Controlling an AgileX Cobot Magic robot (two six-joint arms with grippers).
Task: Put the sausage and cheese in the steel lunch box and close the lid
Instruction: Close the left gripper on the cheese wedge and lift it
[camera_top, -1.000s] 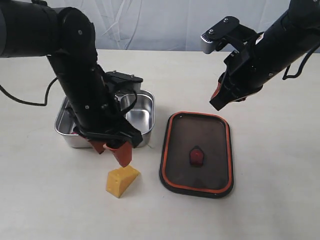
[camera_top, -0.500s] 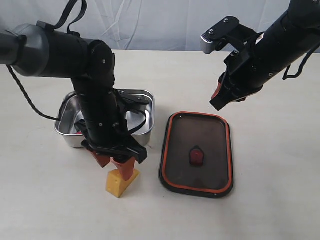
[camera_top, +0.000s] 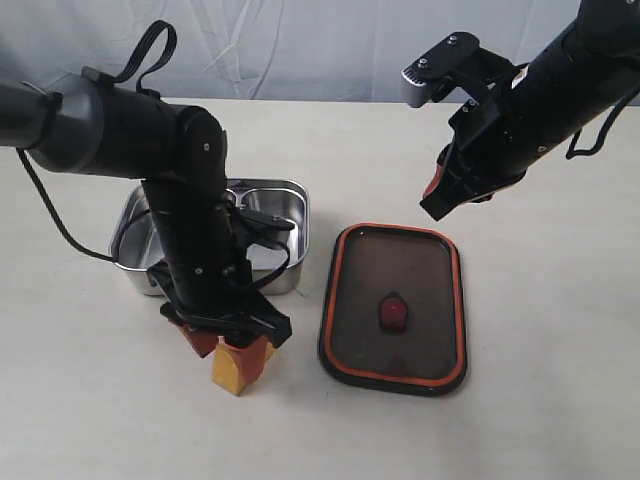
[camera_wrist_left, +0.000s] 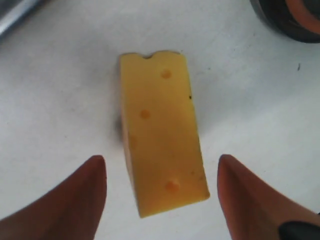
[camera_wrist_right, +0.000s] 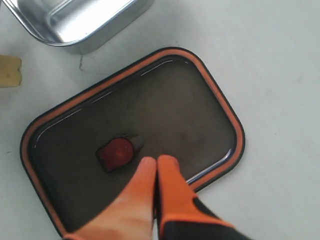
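The left gripper (camera_wrist_left: 161, 162) is standing wide open, its orange-red fingers (camera_wrist_left: 80, 197) straddling the yellow-orange holed cheese wedge (camera_wrist_left: 160, 145) without touching it; the wedge is lying on the pale counter (camera_top: 540, 350), near the shiny rectangular steel lunch box (camera_top: 300, 215). The right gripper (camera_wrist_right: 156, 162) is hanging shut above the dark translucent orange-rimmed lid (camera_top: 400, 270), which is lying flat beside the box

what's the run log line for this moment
left gripper: open, straddling cheese on table | right gripper: shut, raised near lid | lunch box: uncovered | lid: flat beside it
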